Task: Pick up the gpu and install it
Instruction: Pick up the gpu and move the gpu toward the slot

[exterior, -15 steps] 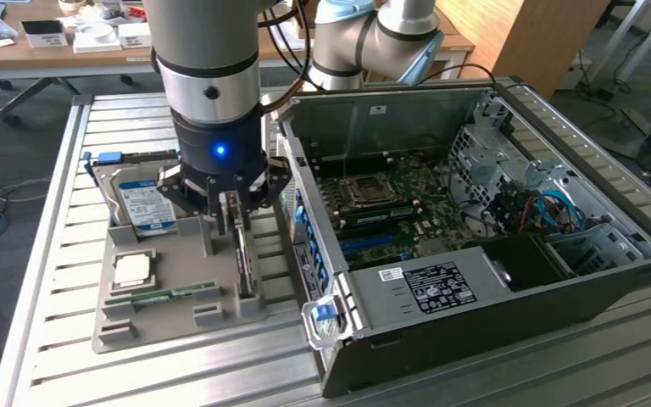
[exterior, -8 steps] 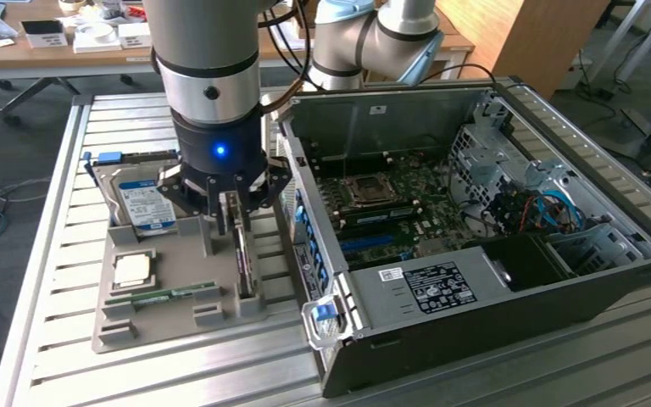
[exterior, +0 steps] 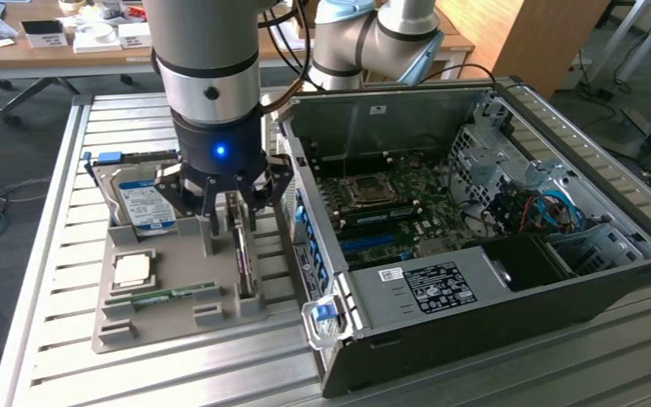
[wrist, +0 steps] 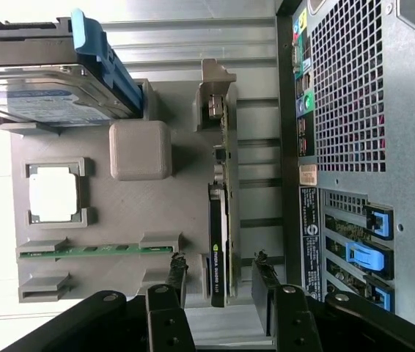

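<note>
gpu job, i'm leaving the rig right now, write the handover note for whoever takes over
State of the claw: open, low over the grey holder tray, one finger on each side of the gpu, with a gap on both sides.
Where: the gpu stands on edge in its tray slot, beside the open computer case.
Done: the claw is in line with the card.
Left: the gpu is not gripped, not lifted and not in the computer case.
</note>
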Robot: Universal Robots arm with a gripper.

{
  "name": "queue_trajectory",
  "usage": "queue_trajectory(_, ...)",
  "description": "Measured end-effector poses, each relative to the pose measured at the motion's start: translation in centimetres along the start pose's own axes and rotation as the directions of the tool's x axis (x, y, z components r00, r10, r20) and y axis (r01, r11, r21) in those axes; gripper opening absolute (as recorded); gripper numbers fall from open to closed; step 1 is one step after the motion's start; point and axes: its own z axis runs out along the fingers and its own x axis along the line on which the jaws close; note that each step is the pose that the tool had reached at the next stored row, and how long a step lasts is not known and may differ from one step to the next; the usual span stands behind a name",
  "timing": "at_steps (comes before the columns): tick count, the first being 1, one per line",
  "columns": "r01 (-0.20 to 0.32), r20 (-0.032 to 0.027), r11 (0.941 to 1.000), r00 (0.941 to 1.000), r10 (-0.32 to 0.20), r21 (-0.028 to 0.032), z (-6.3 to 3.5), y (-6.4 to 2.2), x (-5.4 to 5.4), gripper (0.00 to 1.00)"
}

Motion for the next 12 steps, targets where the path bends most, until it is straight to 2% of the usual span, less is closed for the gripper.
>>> queue_trajectory(12,0.000,-0.0002,1.0000,1.0000,0.000,0.0002,0.41,-0.01,-0.22,0.49)
